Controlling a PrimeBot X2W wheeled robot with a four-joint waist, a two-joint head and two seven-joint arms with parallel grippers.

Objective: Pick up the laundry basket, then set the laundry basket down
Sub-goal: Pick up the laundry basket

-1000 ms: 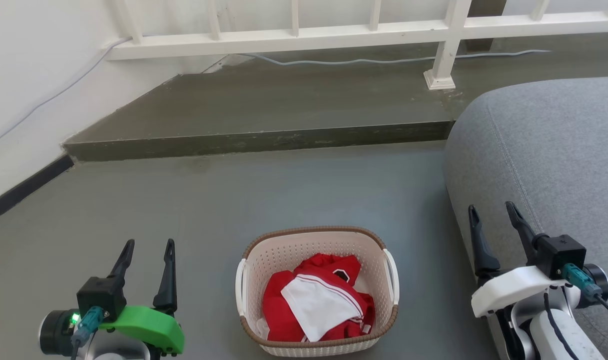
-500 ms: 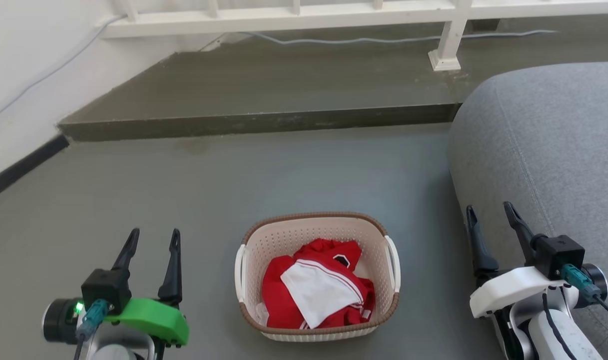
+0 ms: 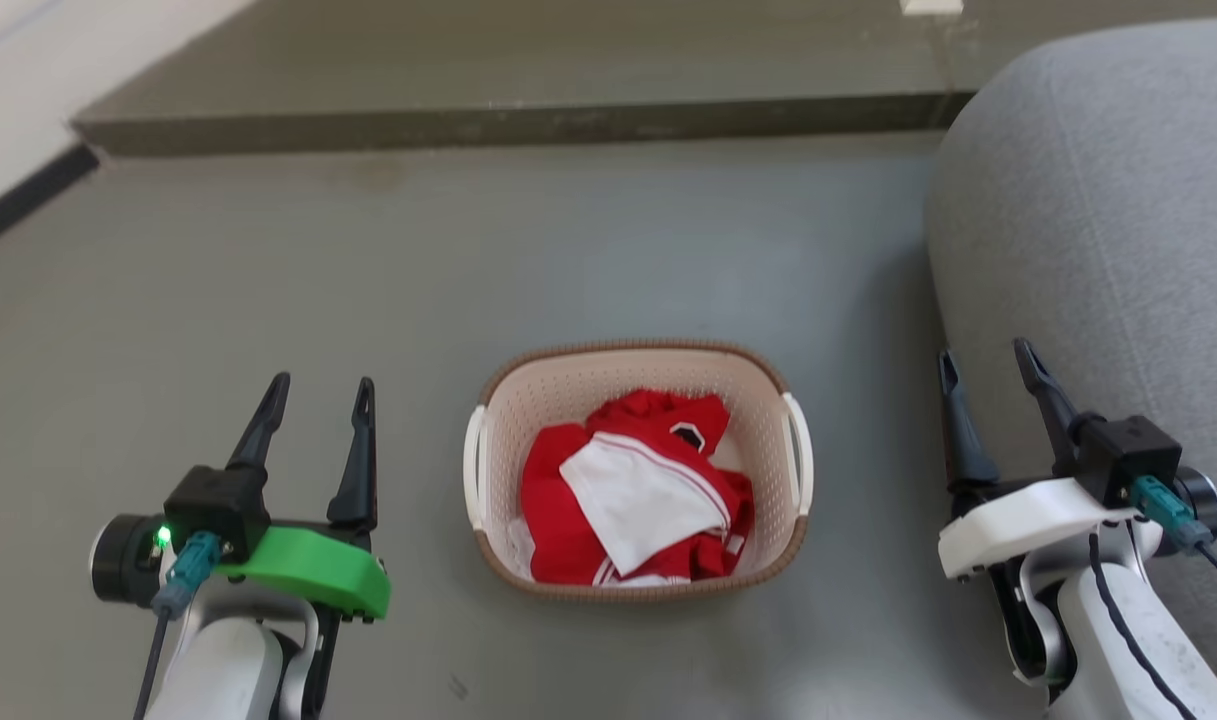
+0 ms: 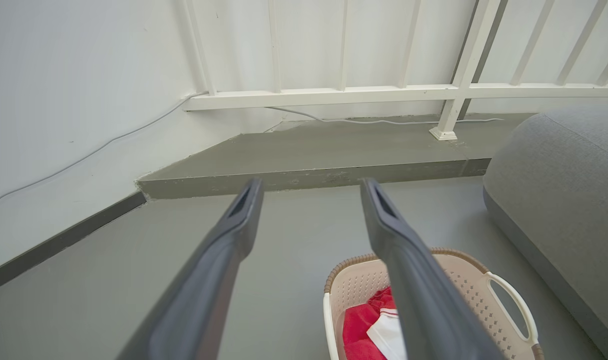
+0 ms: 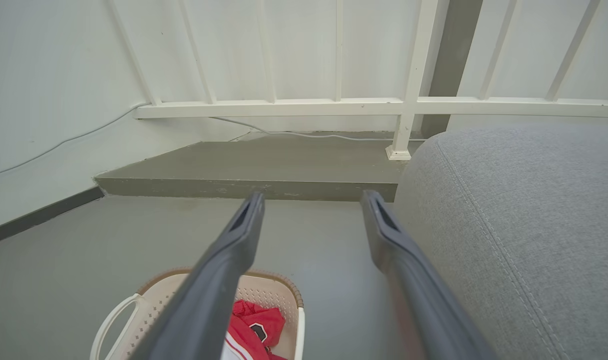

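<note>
The laundry basket [image 3: 568,385] is cream plastic with small holes, a brown rim and white side handles. It stands on the grey floor between my arms, holding red and white clothes [image 3: 633,488]. My left gripper [image 3: 318,386] hovers open to the left of the basket, well clear of its handle. My right gripper [image 3: 986,358] is open to the right, beside the grey sofa. The left wrist view has the basket [image 4: 463,280] at lower right under the open left gripper [image 4: 311,187]. In the right wrist view the basket [image 5: 154,300] lies at lower left below the open right gripper [image 5: 311,199].
A grey sofa [image 3: 1098,200] bulks close on the right, next to my right arm. A raised concrete step [image 3: 508,120] crosses the floor ahead, with a white railing [image 4: 333,92] and a cable behind it. A white wall [image 4: 74,100] with dark skirting runs along the left.
The head camera has tilted down, so the basket and floor sit higher in the picture and the railing has left it. Both grippers stay open beside the basket.
</note>
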